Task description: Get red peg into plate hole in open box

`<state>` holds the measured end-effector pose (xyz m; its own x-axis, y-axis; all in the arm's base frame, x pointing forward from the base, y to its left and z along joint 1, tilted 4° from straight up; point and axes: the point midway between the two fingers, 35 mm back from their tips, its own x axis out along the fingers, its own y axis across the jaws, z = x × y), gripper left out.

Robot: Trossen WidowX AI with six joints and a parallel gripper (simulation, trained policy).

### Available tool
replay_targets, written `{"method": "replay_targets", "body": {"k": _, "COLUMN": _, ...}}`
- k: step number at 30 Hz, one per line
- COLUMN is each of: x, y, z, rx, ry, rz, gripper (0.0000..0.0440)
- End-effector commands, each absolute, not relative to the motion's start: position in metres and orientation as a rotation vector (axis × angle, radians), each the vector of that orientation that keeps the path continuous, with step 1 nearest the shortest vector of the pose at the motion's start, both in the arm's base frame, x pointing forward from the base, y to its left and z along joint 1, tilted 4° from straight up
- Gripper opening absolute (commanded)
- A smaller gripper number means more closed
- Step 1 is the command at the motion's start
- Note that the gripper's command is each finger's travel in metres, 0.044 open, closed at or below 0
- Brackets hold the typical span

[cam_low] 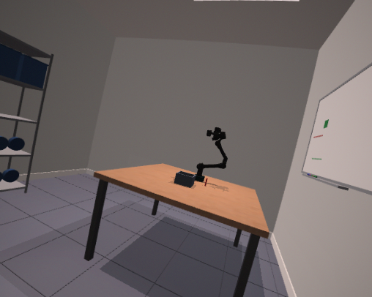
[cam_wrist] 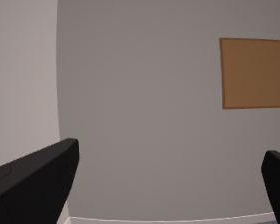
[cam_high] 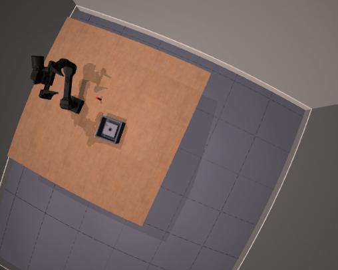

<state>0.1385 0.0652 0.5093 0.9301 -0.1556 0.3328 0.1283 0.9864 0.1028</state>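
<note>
In my top view, the red peg (cam_high: pixel 98 98) (cam_low: pixel 206 182) stands up by itself on the table (cam_high: pixel 149 110) (cam_low: pixel 171 190), so I think it should be easy to grab. The box (cam_high: pixel 107 140) (cam_low: pixel 184 179) is near it at five o'clock, open on top so the peg can go in. My gripper (cam_high: pixel 59 84) (cam_low: pixel 216 134) (cam_wrist: pixel 175 156) is up high toward ten o'clock, fingers wide apart, holding nothing.
</note>
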Motion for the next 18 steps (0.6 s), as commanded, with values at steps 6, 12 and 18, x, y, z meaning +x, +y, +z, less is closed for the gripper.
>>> {"method": "replay_targets", "body": {"k": 6, "x": 0.128, "y": 0.048, "z": 0.515, "rx": 0.214, "ry": -0.398, "rz": -0.102, "gripper": 0.0440}}
{"method": "replay_targets", "body": {"k": 12, "x": 0.126, "y": 0.016, "z": 0.511, "rx": 0.416, "ry": -0.421, "rz": -0.077, "gripper": 0.0440}}
{"method": "replay_targets", "body": {"k": 18, "x": 0.133, "y": -0.016, "z": 0.498, "rx": 0.622, "ry": -0.400, "rz": -0.075, "gripper": 0.0440}}
